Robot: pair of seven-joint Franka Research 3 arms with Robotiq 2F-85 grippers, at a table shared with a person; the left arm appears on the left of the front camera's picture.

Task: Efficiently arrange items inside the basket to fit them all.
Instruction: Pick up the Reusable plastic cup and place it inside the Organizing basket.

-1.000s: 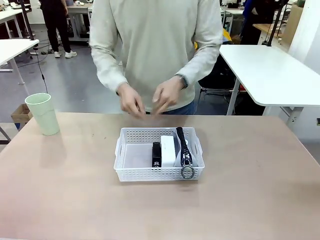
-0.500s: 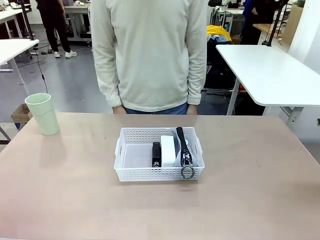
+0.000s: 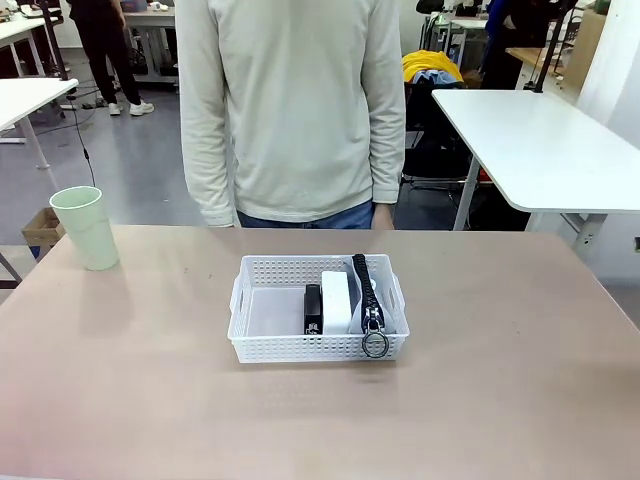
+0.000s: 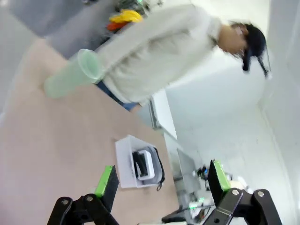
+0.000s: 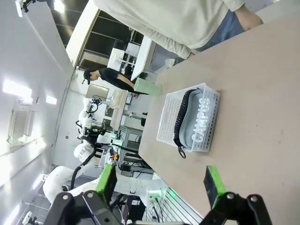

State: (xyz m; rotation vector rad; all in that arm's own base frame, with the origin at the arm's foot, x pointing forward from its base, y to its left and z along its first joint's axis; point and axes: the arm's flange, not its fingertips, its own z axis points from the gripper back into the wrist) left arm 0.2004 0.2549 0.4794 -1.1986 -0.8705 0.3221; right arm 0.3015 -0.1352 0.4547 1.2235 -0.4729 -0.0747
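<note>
Ok, L fingers (image 4: 105, 180) and R fingers (image 5: 213, 183) both spread wide, empty. Well ahead of both sits basket (image 3: 262, 345); pouch (image 3: 368, 295), box (image 3: 336, 300), stapler (image 3: 313, 308) stand on edge at one side, prob. leaving room for cup (image 3: 85, 228), outside it, far beyond L fingers.

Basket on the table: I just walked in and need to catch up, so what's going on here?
Nothing is being handled. The basket holds the stapler, box and pouch side by side at its right end. The cup stands outside, at the far left of the table. The person stands opposite, arms down. The left gripper and right gripper are open, holding nothing.
</note>
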